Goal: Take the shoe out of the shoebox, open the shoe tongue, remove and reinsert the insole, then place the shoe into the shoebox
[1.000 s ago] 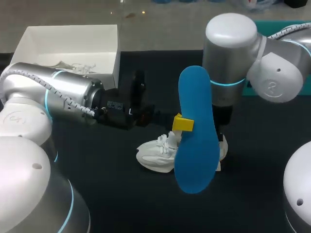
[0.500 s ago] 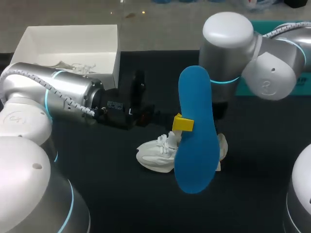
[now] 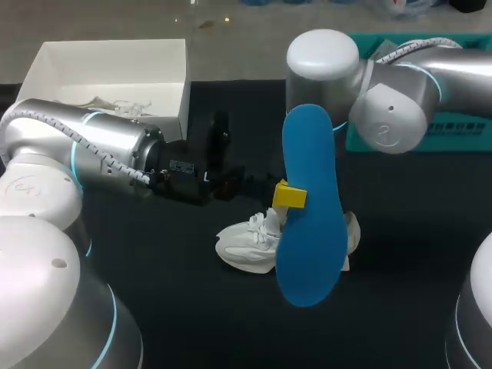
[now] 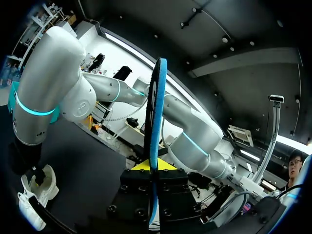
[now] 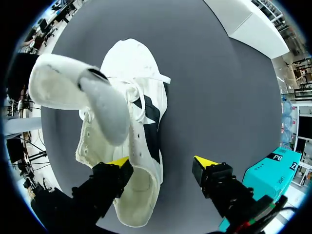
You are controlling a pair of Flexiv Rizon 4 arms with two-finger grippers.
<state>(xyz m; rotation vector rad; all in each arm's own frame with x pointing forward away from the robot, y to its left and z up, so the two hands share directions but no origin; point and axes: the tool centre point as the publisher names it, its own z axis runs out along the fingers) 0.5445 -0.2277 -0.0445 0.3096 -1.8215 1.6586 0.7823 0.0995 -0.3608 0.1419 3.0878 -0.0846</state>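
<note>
The blue insole (image 3: 310,206) stands upright above the table, held on edge by my left gripper (image 3: 290,194), which is shut on it. In the left wrist view the insole (image 4: 156,117) rises edge-on from between the yellow tips of that gripper (image 4: 151,165). The white shoe (image 3: 250,243) lies on the black table under the insole. My right gripper (image 5: 162,162) hovers open above the shoe (image 5: 134,112); one finger is over the heel opening, the other over bare table. In the head view the insole hides my right gripper.
The open white shoebox (image 3: 108,77) sits at the back left, with loose laces or paper inside. A teal box (image 3: 453,131) stands at the right, also seen in the right wrist view. The shoebox corner (image 5: 253,24) shows beyond the shoe.
My right arm has come down a little and swung back toward the middle. Its fingers have narrowed a little. The left arm and insole have not moved.
</note>
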